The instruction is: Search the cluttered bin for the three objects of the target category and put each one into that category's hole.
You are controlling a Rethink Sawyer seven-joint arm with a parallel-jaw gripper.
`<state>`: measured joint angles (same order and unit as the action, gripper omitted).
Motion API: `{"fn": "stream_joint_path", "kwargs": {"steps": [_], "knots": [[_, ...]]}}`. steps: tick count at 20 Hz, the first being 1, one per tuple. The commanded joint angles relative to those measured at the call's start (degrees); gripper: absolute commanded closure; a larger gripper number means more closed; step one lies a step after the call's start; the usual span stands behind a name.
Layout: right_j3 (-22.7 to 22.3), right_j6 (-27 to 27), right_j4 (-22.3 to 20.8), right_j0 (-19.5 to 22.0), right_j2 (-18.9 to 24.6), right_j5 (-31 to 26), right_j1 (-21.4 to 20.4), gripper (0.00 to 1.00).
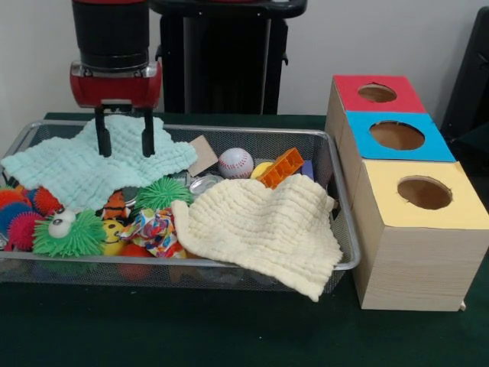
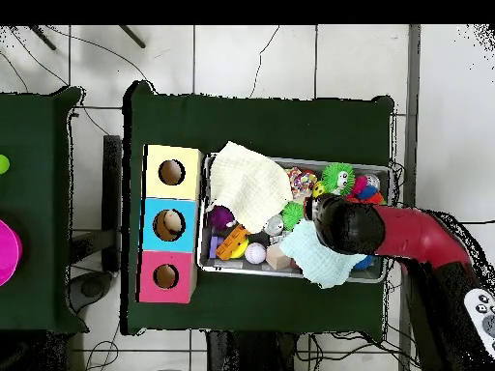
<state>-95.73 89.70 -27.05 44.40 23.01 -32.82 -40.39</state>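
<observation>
The silver wire-mesh basket [image 1: 92,258] sits on the green table and also shows in the overhead view [image 2: 251,271]. My gripper [image 1: 124,151] hangs open over the basket's left part. Its fingertips [image 1: 102,150] are at a mint green cloth [image 1: 84,168], with nothing between them. A small orange striped soft toy [image 1: 115,205] peeks out beside the green spiky ball [image 1: 160,193]. A yellow rounded thing [image 1: 260,169] is half hidden behind an orange brick [image 1: 280,167]. The red-faced box's hole [image 1: 377,92] [image 2: 165,276] stands open. In the overhead view the arm [image 2: 348,225] hides the gripper.
A cream cloth [image 1: 256,229] [image 2: 247,184] drapes over the basket's front right rim. A baseball [image 1: 235,162], several spiky balls [image 1: 69,233] and a smiley ball [image 1: 112,229] lie in the basket. The blue-faced hole [image 1: 396,135] and yellow-faced hole [image 1: 424,193] are in the boxes to the right.
</observation>
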Motion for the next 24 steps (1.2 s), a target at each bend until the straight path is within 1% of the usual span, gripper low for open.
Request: {"fn": "stream_joint_path", "kwargs": {"steps": [1, 5, 11, 16, 21, 24], "knots": [[7.06, -17.33, -6.96, 2.78, 5.56, -4.18, 8.24, 0.0], [8.93, -16.28, -9.74, 2.97, 5.22, -3.52, 11.0, 0.0], [8.13, -13.59, -11.65, 3.35, 5.18, -1.78, 13.24, 0.0], [5.73, -9.67, -12.0, 2.5, 4.38, -1.1, 13.35, 0.0], [2.82, -8.11, -11.02, 2.7, 4.47, -1.59, 12.61, 0.0], [2.63, -8.22, -10.76, 2.88, 4.66, -1.85, 12.82, 0.0]]}}
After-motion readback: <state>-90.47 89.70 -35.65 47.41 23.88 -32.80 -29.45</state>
